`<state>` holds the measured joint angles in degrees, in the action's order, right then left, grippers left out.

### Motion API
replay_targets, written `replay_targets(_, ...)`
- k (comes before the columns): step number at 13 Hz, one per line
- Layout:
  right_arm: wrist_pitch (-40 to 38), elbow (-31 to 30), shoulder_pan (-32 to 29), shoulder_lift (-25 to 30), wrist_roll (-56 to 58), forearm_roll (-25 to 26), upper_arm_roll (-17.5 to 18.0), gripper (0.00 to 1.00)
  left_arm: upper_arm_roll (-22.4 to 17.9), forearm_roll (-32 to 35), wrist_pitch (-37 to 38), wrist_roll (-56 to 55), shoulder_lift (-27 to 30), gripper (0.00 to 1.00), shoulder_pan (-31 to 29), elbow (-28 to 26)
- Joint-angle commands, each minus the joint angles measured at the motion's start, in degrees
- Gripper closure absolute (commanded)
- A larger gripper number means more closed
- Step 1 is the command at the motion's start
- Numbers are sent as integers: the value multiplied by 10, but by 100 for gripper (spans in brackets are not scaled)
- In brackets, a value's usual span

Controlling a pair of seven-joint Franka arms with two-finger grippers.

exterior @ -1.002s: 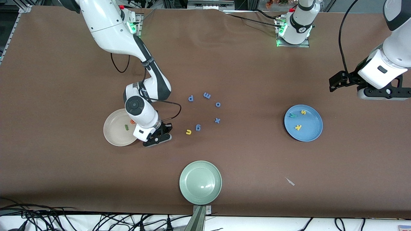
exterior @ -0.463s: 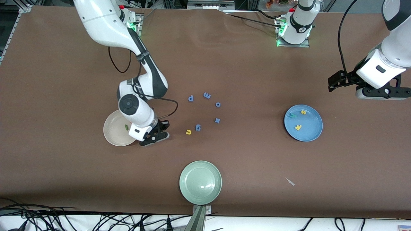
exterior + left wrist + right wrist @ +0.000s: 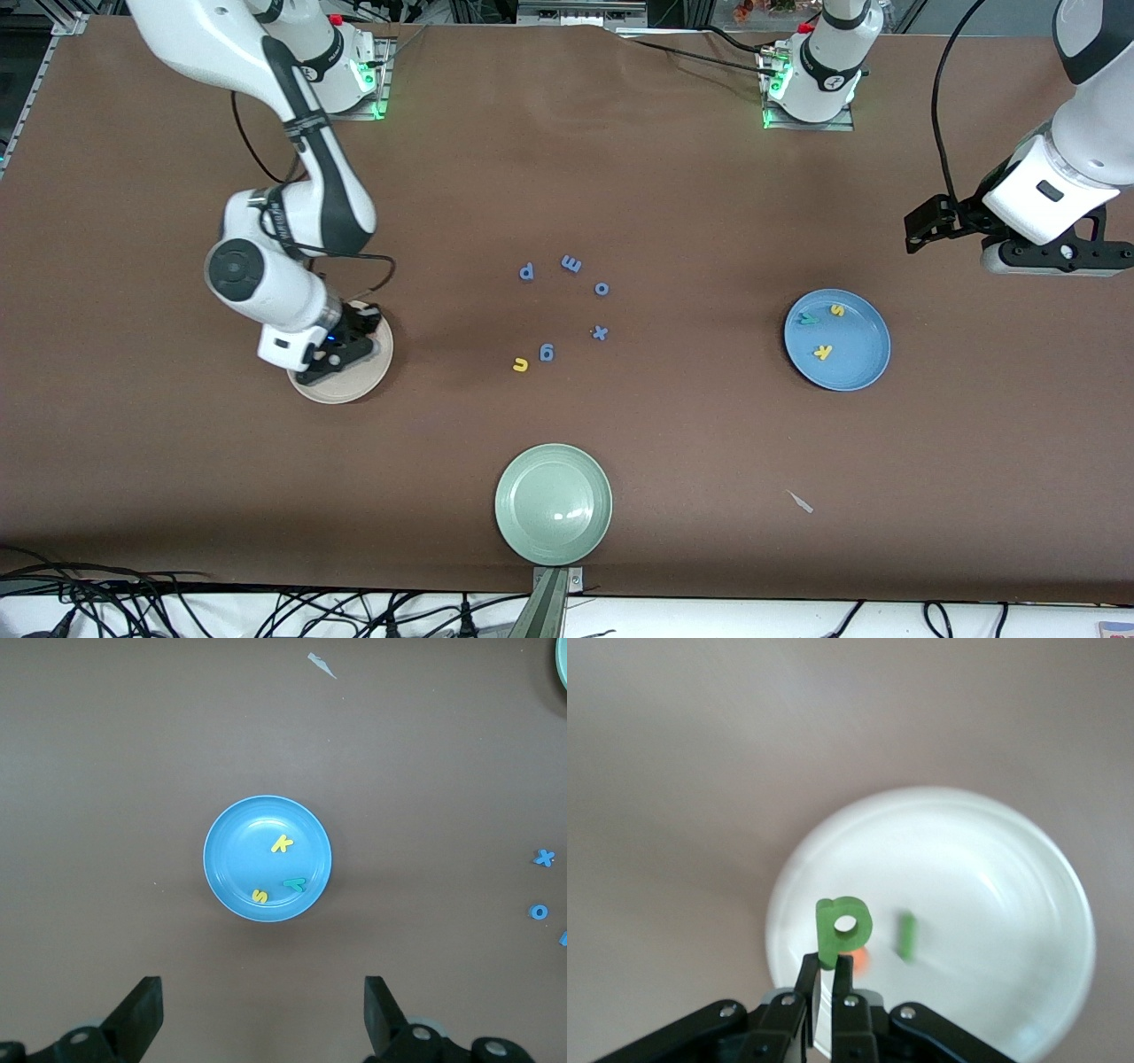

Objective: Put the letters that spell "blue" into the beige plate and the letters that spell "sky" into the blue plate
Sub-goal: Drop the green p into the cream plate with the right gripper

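The right gripper [image 3: 827,970] was held over the round cream-beige plate [image 3: 372,377], toward the right arm's end of the brown desk [image 3: 177,461]. Its jaws were pinched narrow on the stem of the small green foam letter b [image 3: 842,928], which was carried above the plate. Inside the plate, in the right wrist view, the green stick-like foam letter l [image 3: 906,935] was seen lying flat, and a small orange piece [image 3: 859,960], probably the foam letter e, was mostly hidden by the held letter.

The small yellow foam letter u [image 3: 520,364] lay on the desk, well apart from the beige plate and just beside the blue foam letter g [image 3: 547,353]. Farther from the front camera the blue foam letters x [image 3: 600,333], o [image 3: 601,288], m [image 3: 571,263] and p [image 3: 526,272] were scattered.

The round mid-blue plate [image 3: 864,372] sat toward the left arm's end of the desk. In it were found the yellow foam letter s [image 3: 260,896], the yellow foam letter k [image 3: 281,844] and the teal foam letter y [image 3: 294,884], all apart from one another. The left gripper [image 3: 263,1014] waited high above the desk near that plate, its jaws spread wide with nothing between them.

A round pale green plate [image 3: 514,532] stood nearest the front camera.
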<state>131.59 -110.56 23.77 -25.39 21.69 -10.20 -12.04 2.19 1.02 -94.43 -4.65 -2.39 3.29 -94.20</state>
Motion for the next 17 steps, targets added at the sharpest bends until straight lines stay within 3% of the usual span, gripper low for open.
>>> replay_targets(1,16,-51,2,24,11,8,-3,95,0,-9,5,-3,12,0,1,-5)
replay_targets(2,17,-50,3,23,6,8,-3,82,0,-10,5,-3,12,0,1,-5)
replay_targets(3,17,-48,3,22,6,7,-2,61,0,-10,5,-3,12,0,1,-5)
replay_targets(4,21,-46,3,19,6,4,-2,29,-1,-9,5,-3,12,0,1,-5)
replay_targets(5,21,-41,3,18,6,1,-1,11,0,-10,5,-3,12,0,1,-5)
replay_targets(6,22,-31,3,17,4,-7,3,0,0,-10,5,-3,12,0,1,-5)
replay_targets(9,16,48,0,-16,-148,-88,55,0,0,-10,5,-3,12,0,1,-5)
replay_targets(11,12,120,0,-58,-210,-105,82,0,0,-10,5,-3,12,0,1,-5)
replay_targets(14,16,205,16,-133,-213,-104,86,0,-1,-10,5,-3,12,0,1,-5)
replay_targets(17,23,241,53,-164,-222,-101,82,0,0,-10,5,-4,12,0,1,-5)
